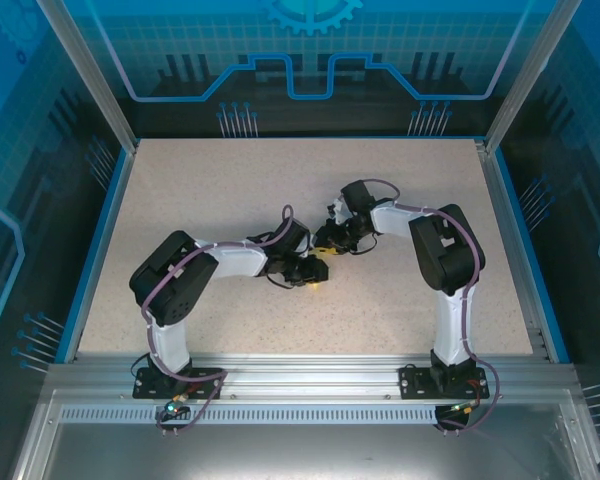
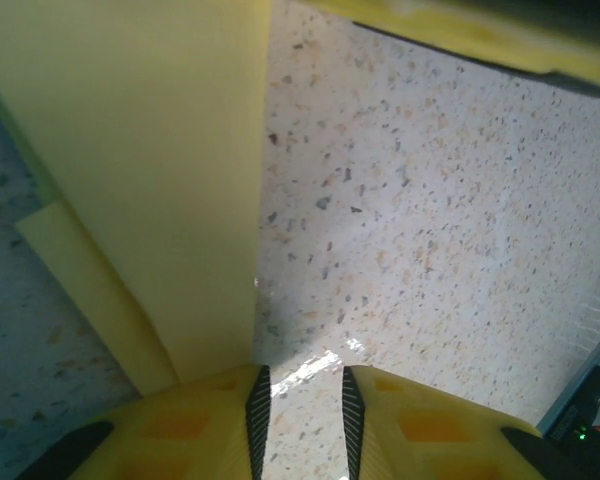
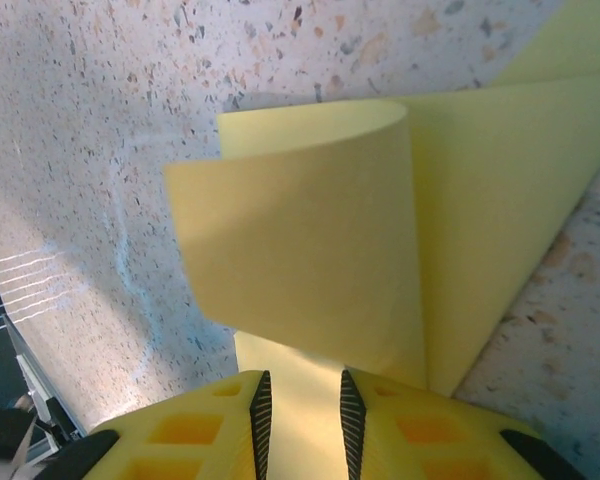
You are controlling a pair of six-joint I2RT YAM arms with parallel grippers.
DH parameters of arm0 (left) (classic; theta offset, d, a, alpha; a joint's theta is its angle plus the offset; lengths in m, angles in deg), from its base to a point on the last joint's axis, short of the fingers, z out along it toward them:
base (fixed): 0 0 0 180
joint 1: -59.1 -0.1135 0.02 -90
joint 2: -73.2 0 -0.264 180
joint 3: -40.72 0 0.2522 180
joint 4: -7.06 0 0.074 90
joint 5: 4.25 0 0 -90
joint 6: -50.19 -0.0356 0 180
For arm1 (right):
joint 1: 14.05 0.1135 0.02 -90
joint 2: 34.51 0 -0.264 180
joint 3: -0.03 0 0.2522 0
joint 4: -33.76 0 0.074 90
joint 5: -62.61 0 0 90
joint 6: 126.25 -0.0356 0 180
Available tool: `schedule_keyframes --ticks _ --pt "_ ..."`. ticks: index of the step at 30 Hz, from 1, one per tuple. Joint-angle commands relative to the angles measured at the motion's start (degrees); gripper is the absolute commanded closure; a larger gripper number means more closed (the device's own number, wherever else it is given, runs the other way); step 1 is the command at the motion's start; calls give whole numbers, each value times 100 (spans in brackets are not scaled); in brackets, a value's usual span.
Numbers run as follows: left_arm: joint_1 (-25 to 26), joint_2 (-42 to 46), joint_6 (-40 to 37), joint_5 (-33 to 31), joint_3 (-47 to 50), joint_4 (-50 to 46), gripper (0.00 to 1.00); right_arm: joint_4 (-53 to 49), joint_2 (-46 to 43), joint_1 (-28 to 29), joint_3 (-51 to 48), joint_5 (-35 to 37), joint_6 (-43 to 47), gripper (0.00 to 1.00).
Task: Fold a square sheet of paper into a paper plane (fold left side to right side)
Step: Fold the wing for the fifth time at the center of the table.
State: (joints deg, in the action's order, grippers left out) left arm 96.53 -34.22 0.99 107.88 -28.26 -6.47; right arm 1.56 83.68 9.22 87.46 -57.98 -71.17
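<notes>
Bright, even overhead light on the speckled beige worktop [image 1: 280, 200]; wrist views soft-focused, a glare patch just ahead of the left yellow two-finger claw [image 2: 303, 385].

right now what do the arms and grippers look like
Both the left arm and right arm have white links with bulky black joints and black bases, with a purple-grey cable looped along each. The left gripper and right gripper have yellow fingers with black ribbed pads.

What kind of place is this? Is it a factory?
Probably a robot lab booth: a left arm and right arm bolted to a metal rail, a speckled table, and blue walls with a gear picture.
</notes>
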Motion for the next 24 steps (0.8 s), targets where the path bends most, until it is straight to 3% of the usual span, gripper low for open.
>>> schedule_keyframes --ticks 1,11,24 --pt "-22 -113 351 -11 408 15 75 15 -422 -172 -153 -179 67 76" --pt "-18 -95 595 6 710 242 88 36 -1209 -276 -961 -465 256 92" --pt "-19 -95 596 -96 708 80 92 561 -925 176 -1197 -681 43 93"
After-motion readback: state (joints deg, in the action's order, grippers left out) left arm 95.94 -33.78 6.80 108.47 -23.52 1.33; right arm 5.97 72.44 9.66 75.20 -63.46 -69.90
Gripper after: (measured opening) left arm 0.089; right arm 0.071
